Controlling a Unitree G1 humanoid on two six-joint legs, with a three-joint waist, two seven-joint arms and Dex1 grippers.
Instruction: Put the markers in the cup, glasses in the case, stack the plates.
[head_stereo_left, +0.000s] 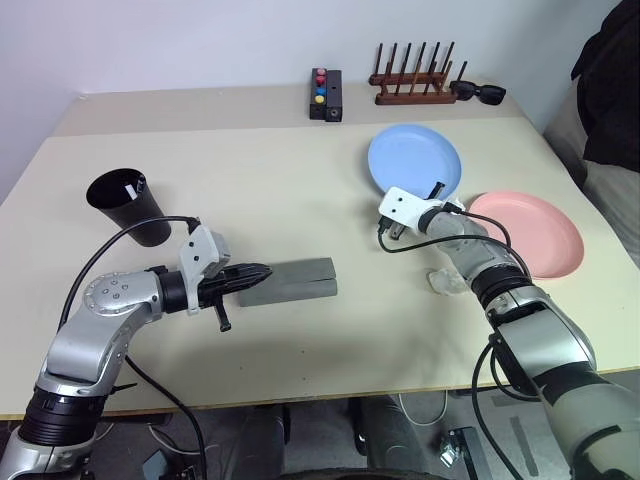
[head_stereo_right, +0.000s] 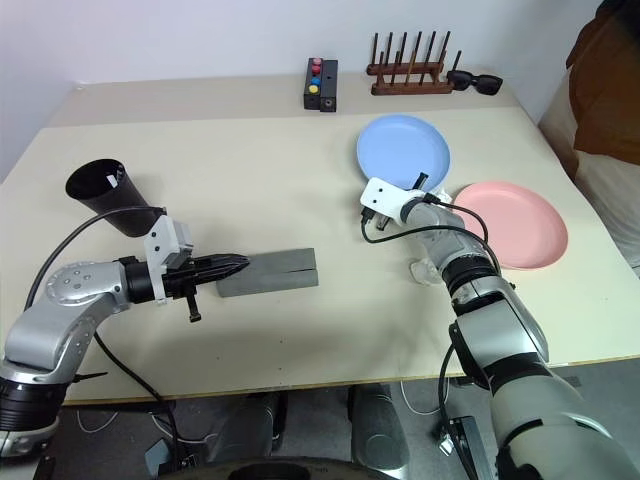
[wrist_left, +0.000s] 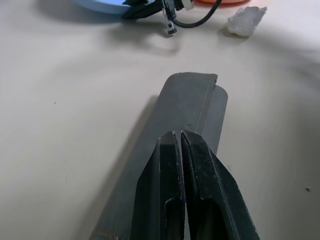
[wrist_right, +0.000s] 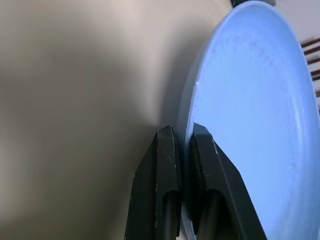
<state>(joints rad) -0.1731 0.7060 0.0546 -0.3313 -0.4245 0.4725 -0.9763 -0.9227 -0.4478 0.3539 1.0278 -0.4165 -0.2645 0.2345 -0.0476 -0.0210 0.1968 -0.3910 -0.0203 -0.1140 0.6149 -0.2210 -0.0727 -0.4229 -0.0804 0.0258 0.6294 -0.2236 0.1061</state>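
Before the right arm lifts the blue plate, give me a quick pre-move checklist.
1. Right end effector shut on blue plate rim: ok.
2. Pink plate flat, top bare for stacking: ok.
3. Path between the plates free: ok.
4. Grip firm enough to carry: cannot tell.
5. Left end effector shut, at the case, away from the plates: ok.
6. Case closed: ok.

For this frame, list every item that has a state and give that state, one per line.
case: lid shut, lying flat on the table.
cup: upright, white-barrelled items inside.
blue plate: on the table, near rim pinched by the right gripper.
pink plate: flat on the table, not stacked.
left gripper: shut, empty, over the case.
sunglasses: by the wooden rack.
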